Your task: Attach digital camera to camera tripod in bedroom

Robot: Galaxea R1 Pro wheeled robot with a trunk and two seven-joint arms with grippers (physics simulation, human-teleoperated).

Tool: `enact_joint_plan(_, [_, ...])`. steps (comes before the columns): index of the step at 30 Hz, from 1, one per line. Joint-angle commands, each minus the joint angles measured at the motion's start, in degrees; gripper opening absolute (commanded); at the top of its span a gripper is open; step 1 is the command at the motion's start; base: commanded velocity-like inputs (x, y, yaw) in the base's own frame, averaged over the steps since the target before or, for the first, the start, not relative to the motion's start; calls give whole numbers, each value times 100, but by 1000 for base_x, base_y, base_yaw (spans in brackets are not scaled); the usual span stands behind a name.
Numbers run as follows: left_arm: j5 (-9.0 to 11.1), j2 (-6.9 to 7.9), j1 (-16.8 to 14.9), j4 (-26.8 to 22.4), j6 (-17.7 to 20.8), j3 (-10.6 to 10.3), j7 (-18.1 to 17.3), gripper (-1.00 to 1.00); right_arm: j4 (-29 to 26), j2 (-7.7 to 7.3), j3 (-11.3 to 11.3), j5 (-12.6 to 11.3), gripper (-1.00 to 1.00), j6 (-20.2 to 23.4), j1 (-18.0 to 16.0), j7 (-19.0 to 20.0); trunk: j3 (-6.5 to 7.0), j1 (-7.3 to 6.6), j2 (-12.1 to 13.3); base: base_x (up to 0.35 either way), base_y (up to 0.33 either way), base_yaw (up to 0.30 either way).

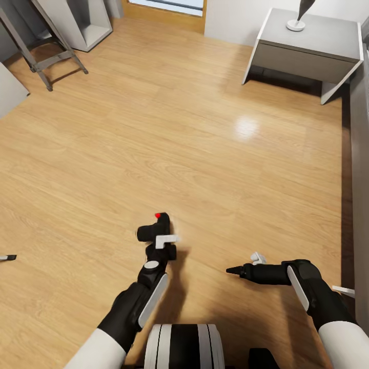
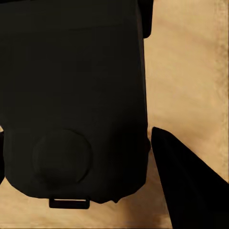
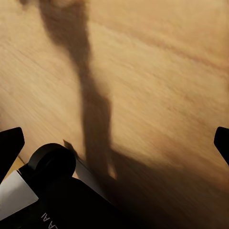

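Observation:
The digital camera (image 1: pixel 156 229), black with a red button on top, is held low over the wood floor (image 1: pixel 179 128) in front of me, with my left gripper (image 1: pixel 163 241) shut on it. In the left wrist view the camera's dark body (image 2: pixel 71 95) looms close, with one black finger (image 2: pixel 191 191) beside it. My right gripper (image 1: pixel 234 270) hovers over the floor to the right of the camera, holding nothing. In the right wrist view its fingertips (image 3: pixel 9 145) stand far apart. The camera tripod is out of view but for the tip of one leg.
A grey bedside table (image 1: pixel 307 51) with a small stand (image 1: pixel 295 23) stands at the back right, and a grey bed side (image 1: pixel 359 154) runs along the right. Back left are a grey metal-legged frame (image 1: pixel 46 59) and a white shelf (image 1: pixel 87 23). A silver black-tipped tripod leg pokes in at the left.

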Motion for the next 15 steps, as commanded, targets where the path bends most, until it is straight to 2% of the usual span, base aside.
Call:
enact_joint_plan(1, [153, 0, -3, -57, 54, -95, 159, -100, -1, -2, -3, -44, 100, 45, -2, -17, -3, -1, -1, 0, 0, 0])
enact_joint_plan(3, [400, 0, -3, -130, 91, -260, 421, -100, -1, -3, -3, -44, 100, 46, -2, -14, -3, -1, -1, 0, 0, 0])
enact_joint_plan(4, [661, 0, -3, -184, 115, -429, 728, -100, -1, -4, -3, -43, 100, 46, -2, -14, -3, -1, -1, 0, 0, 0])
enact_joint_plan(5, [796, 0, -3, -208, 122, -522, 893, -100, -1, -4, -3, -42, 100, 47, -2, -15, -3, -1, -1, 0, 0, 0])
enact_joint_plan(6, [1068, 0, -3, -247, 131, -722, 1234, -100, -1, -4, -3, -41, 100, 47, -2, -16, -3, -1, -1, 0, 0, 0])
enact_joint_plan(10, [1576, 0, -3, -412, 123, -1159, 1890, -100, -1, -5, -3, -40, 100, 47, -3, -15, -3, -1, -1, 0, 0, 0])
enact_joint_plan(11, [1802, 0, -3, -567, 119, -1376, 2192, -100, -1, -5, -3, -40, 100, 48, -3, -13, -3, -1, -1, 0, 0, 0])
enact_joint_plan(14, [2112, 0, -3, -821, 116, -1676, 2594, -100, -1, -7, -3, -40, 100, 48, -3, -11, -3, -1, -1, 0, 0, 0])
enact_joint_plan(15, [2508, 0, -3, -1105, 112, -2037, 3062, -100, -2, -7, -3, -43, 100, 48, -3, -10, -3, -1, -1, 0, 0, 0])
